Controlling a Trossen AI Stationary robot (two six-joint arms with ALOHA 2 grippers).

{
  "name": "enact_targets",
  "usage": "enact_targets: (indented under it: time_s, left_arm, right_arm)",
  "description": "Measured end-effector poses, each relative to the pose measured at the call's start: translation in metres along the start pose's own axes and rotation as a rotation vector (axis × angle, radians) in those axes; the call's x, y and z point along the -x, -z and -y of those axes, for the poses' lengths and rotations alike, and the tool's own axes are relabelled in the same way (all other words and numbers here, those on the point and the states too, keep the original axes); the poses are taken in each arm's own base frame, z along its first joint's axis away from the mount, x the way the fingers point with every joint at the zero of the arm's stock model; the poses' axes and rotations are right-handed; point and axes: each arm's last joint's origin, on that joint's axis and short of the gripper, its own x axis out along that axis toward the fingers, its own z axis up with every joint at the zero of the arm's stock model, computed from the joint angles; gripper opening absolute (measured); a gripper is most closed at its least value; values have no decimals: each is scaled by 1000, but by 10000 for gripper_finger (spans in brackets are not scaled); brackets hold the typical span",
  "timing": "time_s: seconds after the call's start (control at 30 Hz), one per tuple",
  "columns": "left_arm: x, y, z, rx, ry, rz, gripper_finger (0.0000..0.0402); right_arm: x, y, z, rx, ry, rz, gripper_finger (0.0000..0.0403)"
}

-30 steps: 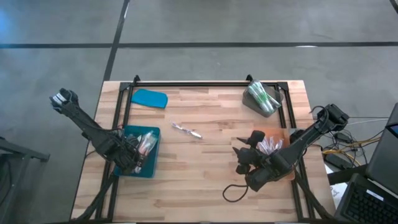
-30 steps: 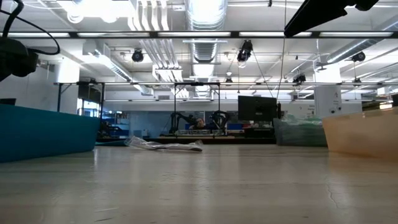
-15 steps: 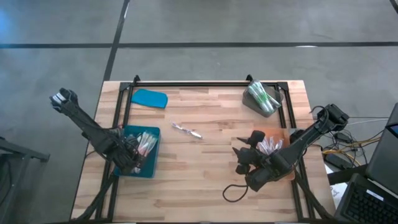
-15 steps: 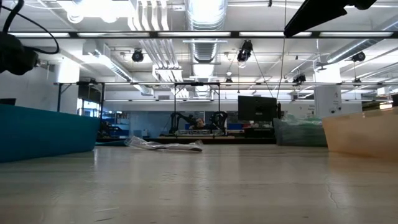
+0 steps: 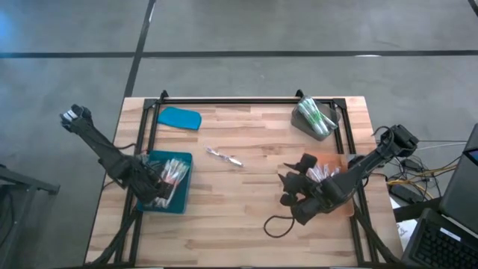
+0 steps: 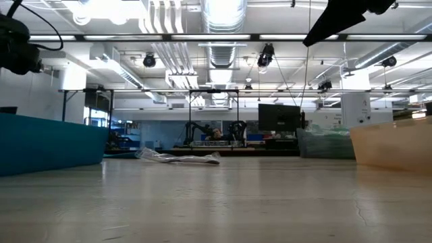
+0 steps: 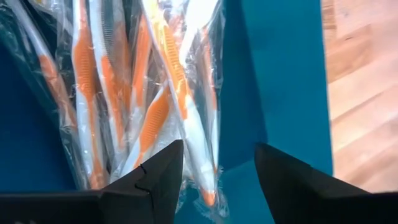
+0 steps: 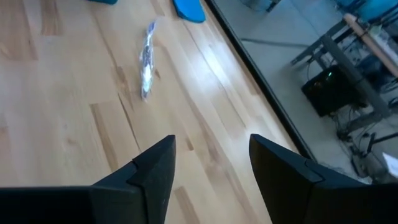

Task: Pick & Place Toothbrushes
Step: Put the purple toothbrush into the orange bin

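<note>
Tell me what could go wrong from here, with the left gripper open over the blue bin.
1. The left gripper hangs open just above the wrapped toothbrushes in the blue bin; its fingers could snag the loose wrap and lift one out.
2. The right gripper, open and empty, faces the lone wrapped toothbrush on the table; the slick wrap may slide when approached.
</note>
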Motion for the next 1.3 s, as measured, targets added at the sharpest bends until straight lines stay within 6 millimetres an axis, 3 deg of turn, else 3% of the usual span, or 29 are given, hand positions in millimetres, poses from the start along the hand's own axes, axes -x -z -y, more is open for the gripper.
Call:
enact_targets:
  time_s: [0.4, 0.6, 1.13, 1.3]
  left_arm:
    - [12, -5, -3, 13, 104, 8, 202]
    - [23, -10, 0, -15, 199, 123, 202]
    - [46, -26, 18, -130, 440, 975, 202]
    - [51, -26, 24, -170, 437, 1091, 202]
  right_arm:
    - [-26, -16, 6, -35, -56, -54, 208]
    - [-39, -30, 8, -25, -107, -20, 221]
    - [-79, -63, 29, -115, -264, 55, 251]
    - [-98, -69, 34, -136, -328, 61, 258]
